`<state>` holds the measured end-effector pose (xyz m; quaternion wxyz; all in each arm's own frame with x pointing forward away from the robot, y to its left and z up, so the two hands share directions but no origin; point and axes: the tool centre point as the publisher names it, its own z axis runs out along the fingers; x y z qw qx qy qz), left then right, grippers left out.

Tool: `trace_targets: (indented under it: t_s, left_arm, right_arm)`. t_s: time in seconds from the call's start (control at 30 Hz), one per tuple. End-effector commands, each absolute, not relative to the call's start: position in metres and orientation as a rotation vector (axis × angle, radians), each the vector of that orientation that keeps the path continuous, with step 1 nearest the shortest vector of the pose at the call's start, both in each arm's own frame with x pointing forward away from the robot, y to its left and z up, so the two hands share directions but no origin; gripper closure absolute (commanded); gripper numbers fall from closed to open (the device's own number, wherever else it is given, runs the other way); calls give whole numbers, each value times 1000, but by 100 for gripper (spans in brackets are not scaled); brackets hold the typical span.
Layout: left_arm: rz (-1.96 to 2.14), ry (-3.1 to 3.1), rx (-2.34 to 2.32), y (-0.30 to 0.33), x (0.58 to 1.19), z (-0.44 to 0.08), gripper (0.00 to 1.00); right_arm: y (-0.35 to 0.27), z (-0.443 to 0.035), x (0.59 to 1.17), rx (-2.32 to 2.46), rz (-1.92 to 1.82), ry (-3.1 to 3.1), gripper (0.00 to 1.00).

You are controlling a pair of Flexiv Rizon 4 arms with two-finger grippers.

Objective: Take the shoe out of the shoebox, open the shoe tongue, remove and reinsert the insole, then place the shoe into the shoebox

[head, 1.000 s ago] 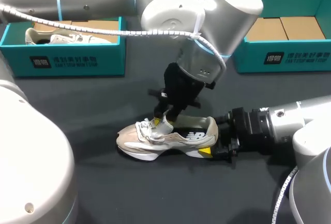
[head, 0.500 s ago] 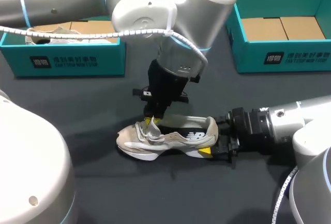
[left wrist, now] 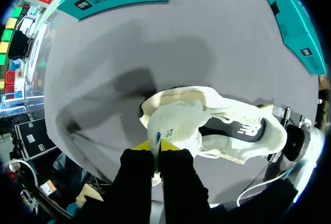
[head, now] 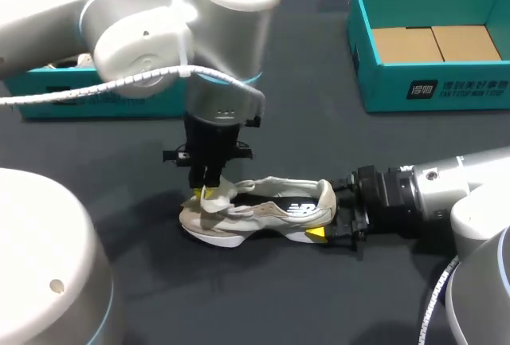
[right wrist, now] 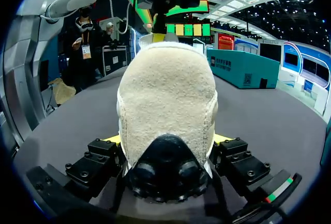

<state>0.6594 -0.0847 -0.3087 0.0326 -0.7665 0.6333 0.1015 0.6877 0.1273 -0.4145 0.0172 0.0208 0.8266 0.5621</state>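
A beige and white shoe (head: 263,211) lies on its sole on the dark table, toe to the left. My left gripper (head: 204,194) comes down over its front and is shut on the shoe tongue (left wrist: 178,123), which is lifted and drawn toward the toe. In the left wrist view the yellow tips (left wrist: 155,145) pinch the tongue's edge. My right gripper (head: 327,219) comes in level from the right, its fingers set wide on both sides of the heel. In the right wrist view the heel (right wrist: 165,100) sits between the yellow fingertips (right wrist: 111,140), touching both.
A teal shoebox (head: 430,82) with a cardboard floor stands at the back right. Another teal box (head: 119,99) at the back left is mostly hidden behind my left arm. Bare dark table lies in front of the shoe.
My left arm has swung left, from over the shoe's opening to its toe end. Its fingers closed on the tongue and drew it forward. The right arm has kept still.
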Motion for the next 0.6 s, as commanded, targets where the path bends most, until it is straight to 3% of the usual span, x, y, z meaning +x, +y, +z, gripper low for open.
trace_targets:
  t_s: [0.03, 0.6]
  left_arm:
    - [-249, 2131, -2600, -68, 661, -318, 100]
    - [-131, 2153, -2626, -57, 672, -363, 100]
  right_arm:
    - [129, -417, 689, 67, 1741, 2574, 100]
    - [129, -417, 689, 67, 1741, 2574, 100]
